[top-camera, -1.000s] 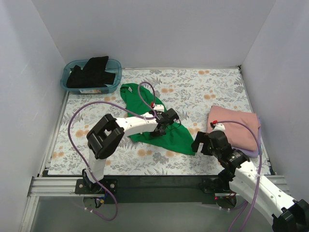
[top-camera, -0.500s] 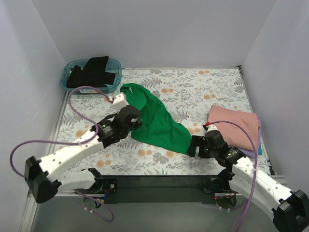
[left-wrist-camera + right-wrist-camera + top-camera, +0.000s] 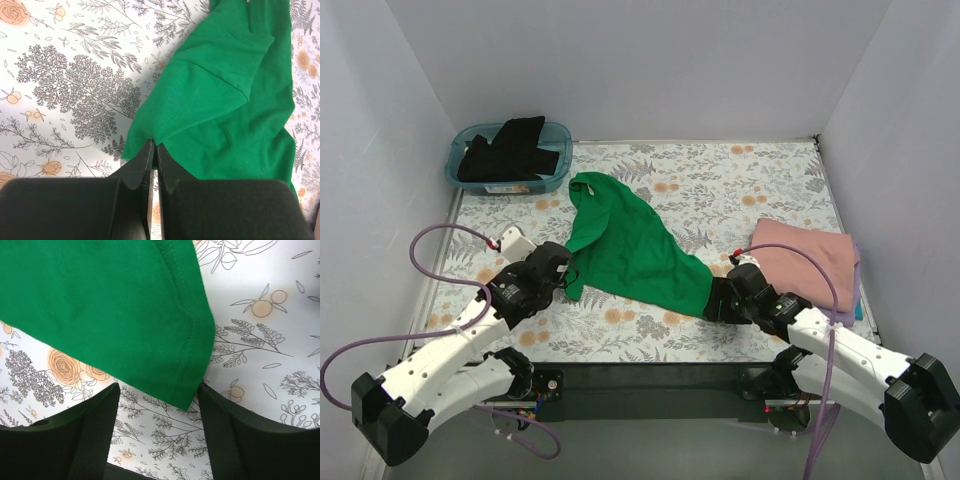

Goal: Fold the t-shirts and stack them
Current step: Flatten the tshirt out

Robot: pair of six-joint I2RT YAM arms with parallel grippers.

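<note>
So compared with a second ago, the left arm had been pulled right back toward the near-left corner. The left pincer [image 3: 154,145] was seen clamped fully shut on the hem of the green shirt [image 3: 630,250], which had been dragged and spread out leftward with it instead of being bunched up mid-table. The right pincer [image 3: 157,390] had been slid in from the right, its jaws narrowed from wide open but still apart. The shirt's near-right corner lay on the table between the fingers and nothing was gripped yet. The folded pink shirt [image 3: 810,265] hadn't been moved. It was still parked by the right wall with a sliver of lavender shirt [image 3: 847,314] under it, well apart from the green one. The black shirt [image 3: 510,148] was still draped in the tub [image 3: 460,172] at the far-left corner. Edge-wise, the green shirt's near corner was left close to the table's [image 3: 750,185] near edge. Plenty of bare flowery surface was left open at the far right, between the green shirt and the back wall. A narrower strip was left along the left side.
</note>
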